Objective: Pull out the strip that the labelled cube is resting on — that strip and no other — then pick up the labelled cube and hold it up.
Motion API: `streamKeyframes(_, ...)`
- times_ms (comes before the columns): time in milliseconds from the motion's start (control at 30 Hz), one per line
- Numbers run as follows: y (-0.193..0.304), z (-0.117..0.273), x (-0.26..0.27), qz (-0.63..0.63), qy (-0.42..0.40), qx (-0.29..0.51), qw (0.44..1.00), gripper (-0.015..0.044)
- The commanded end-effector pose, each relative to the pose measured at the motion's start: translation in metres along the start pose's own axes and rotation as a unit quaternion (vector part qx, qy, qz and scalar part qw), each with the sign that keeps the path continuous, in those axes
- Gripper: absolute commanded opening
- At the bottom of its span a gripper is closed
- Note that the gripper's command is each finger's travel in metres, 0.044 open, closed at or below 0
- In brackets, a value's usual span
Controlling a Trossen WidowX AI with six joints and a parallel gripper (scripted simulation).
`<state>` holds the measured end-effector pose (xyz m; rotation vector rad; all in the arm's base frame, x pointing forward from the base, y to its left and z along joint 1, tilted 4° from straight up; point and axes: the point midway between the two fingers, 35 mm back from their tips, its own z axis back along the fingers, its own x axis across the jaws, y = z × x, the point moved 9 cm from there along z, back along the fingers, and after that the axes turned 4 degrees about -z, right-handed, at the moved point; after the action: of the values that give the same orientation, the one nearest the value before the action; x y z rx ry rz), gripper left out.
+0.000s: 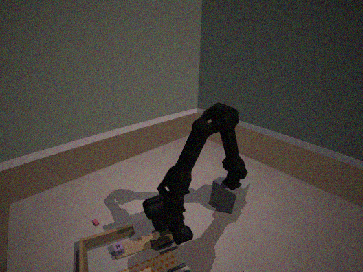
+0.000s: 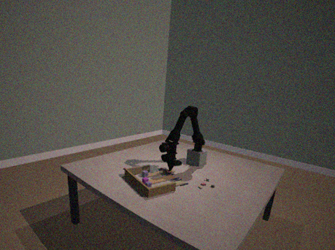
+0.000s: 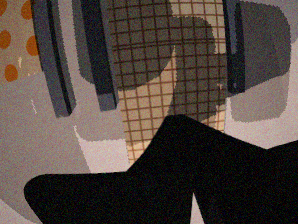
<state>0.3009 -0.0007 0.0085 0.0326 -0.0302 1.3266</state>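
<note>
A pale purple cube [image 1: 118,248] [image 2: 145,173] with a dark letter rests on the far end of a brown grid-patterned strip [image 1: 135,246] [image 3: 145,112]. That strip lies between dark rails [image 3: 92,55] [image 3: 236,55], its outer end hidden by the gripper in the wrist view. My gripper [image 2: 171,168] [image 3: 173,123] is down at the strip's outer part, shut on the grid strip; the grip itself is hidden behind its black body. An orange-dotted strip [image 1: 161,262] [image 3: 10,50] lies parallel beside it.
A wooden-walled tray [image 1: 81,255] [image 2: 161,190] surrounds the cubes' side. A magenta cube [image 2: 145,179] and another purple cube [image 2: 148,183] sit near its near wall. A small red block [image 1: 95,222] lies outside. Small bits [image 2: 203,184] lie nearby. The arm stands on a grey block [image 1: 223,199] [image 2: 196,158].
</note>
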Motion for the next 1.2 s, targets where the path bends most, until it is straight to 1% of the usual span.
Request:
streamKeyframes(0,0.013,-0.005,-0.002,-0.002,0.004,0.015,1.000,0.0000)
streamKeyframes(1167,0.058,-0.005,-0.007,-0.002,0.004,0.017,1.000,0.0000)
